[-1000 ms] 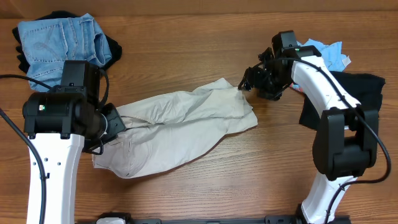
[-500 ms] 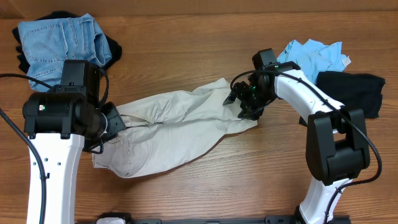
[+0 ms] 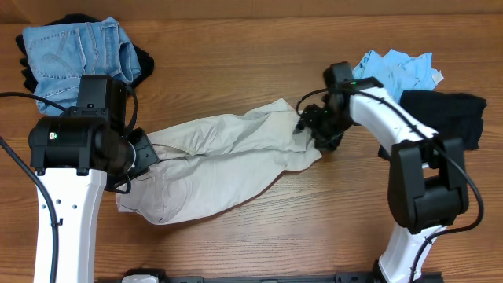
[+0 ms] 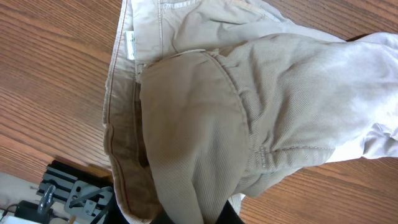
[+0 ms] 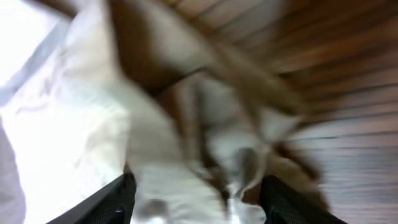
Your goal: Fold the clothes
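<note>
The cream-beige trousers (image 3: 228, 157) lie stretched across the middle of the table, waistband to the left and leg ends to the right. My left gripper (image 3: 145, 155) is at the waistband end. In the left wrist view a fold of the trousers (image 4: 249, 106) is pinched in the left gripper (image 4: 194, 214), which is shut on it. My right gripper (image 3: 309, 126) is down at the leg end. The right wrist view is blurred: the right gripper (image 5: 199, 199) has its fingers (image 5: 115, 199) wide apart, with the pale trousers (image 5: 81, 124) lying between them.
Folded blue denim (image 3: 75, 51) lies at the back left on a black piece (image 3: 145, 63). A light-blue tee (image 3: 397, 71) and another black garment (image 3: 444, 114) lie at the back right, beside the right arm. Bare wood (image 3: 259, 236) runs along the front.
My right gripper came down onto the trousers' leg end, its jaws narrowing a little. The left arm has stayed still.
</note>
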Controlling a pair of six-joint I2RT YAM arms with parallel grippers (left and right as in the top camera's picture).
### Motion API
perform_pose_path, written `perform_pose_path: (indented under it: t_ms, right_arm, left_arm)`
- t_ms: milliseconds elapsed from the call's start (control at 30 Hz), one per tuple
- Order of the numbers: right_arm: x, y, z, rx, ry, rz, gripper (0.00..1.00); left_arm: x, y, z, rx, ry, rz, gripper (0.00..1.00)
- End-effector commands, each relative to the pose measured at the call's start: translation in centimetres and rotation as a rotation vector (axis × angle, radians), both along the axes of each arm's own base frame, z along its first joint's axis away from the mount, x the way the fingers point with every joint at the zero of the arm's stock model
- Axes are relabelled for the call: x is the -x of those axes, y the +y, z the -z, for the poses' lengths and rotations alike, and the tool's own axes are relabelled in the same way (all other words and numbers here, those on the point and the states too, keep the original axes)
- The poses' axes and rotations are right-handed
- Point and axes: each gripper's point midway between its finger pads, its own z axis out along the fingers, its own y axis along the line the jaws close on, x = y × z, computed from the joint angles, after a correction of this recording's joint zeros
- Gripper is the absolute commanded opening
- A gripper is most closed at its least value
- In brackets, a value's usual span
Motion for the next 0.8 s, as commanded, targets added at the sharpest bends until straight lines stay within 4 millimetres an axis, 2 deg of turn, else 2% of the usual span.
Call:
perform_pose_path:
  t_ms: [0,67,133,167,233,333,400,500,567,600,667,767]
  right_arm:
    - [-0.2,1.3,-1.2,-0.001,-0.051,-0.034,0.68]
    - [-0.4,-0.1,-0.7,0.076,-0.058,-0.023,0.68]
    - [-0.4,-2.8,-0.2,0.185,-0.047,0.009,0.68]
    - [-0.3,-4.8,-0.2,0.246,-0.029,0.037,0.68]
    - [-0.4,-7.9,-0.9,0.305,-0.002,0.092,0.68]
    - [-0.9,-9.3,-2.5,0.300,-0.021,0.114,0.68]
    - [-1.1,-9.0,-3.4,0.282,-0.047,0.107,0.68]
    - [-1.4,-6.4,-4.3,0.154,-0.091,0.017,0.68]
    - [-1.7,-6.1,-4.5,0.135,-0.116,-0.016,0.66]
    - [-1.7,-5.4,-4.6,0.098,-0.131,-0.059,0.63]
    - [-1.3,-3.7,-5.1,0.019,-0.152,-0.152,0.61]
    - [0.0,-2.0,-4.4,0.018,-0.128,-0.202,0.62]
  left_arm:
    - [-0.1,0.0,-0.9,-0.008,-0.037,0.014,0.08]
    - [0.0,0.0,-0.9,-0.008,-0.037,0.014,0.08]
    - [0.0,0.0,-0.8,-0.009,-0.037,0.018,0.08]
    - [-0.1,0.0,-0.8,-0.009,-0.037,0.021,0.08]
    - [0.0,0.0,-0.8,-0.009,-0.036,0.021,0.09]
    - [-0.1,0.0,-0.8,-0.009,-0.037,0.021,0.09]
    - [-0.1,0.0,-0.8,-0.009,-0.037,0.021,0.09]
    - [-0.1,0.0,-0.9,-0.009,-0.038,0.021,0.09]
    - [-0.1,0.0,-0.8,-0.009,-0.038,0.021,0.09]
    - [-0.1,0.0,-0.8,-0.010,-0.038,0.021,0.09]
    - [-0.2,0.0,-0.9,-0.009,-0.043,0.021,0.10]
    - [-0.2,0.0,-0.9,-0.009,-0.041,0.021,0.10]
